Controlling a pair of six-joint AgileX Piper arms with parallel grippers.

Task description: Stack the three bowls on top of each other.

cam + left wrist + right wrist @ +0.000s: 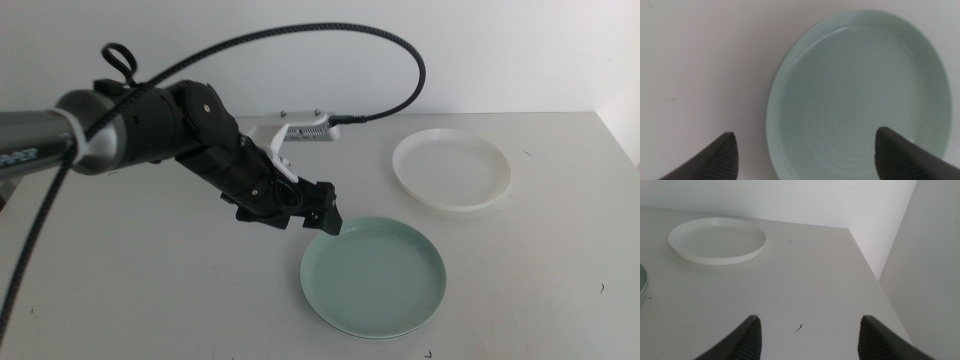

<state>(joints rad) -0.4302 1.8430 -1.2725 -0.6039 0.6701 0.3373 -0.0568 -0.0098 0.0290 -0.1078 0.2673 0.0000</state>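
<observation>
Where the bowls lie: only two colours show clearly, mint green and white, well apart on the worktop.
Mint green bowl: near the front, upright; a second pale rim shows just under its front edge, so it seems to sit on another bowl, whose colour I cannot tell.
White bowl: farther back and to the right, alone and upright.
Left claw: over the worktop at the mint green bowl's rear left rim, jaws spread wide; in the left wrist view one jaw is over the bare worktop and the other over the bowl.
Right claw: over the worktop beside its right edge, jaws spread, holding nothing.
</observation>
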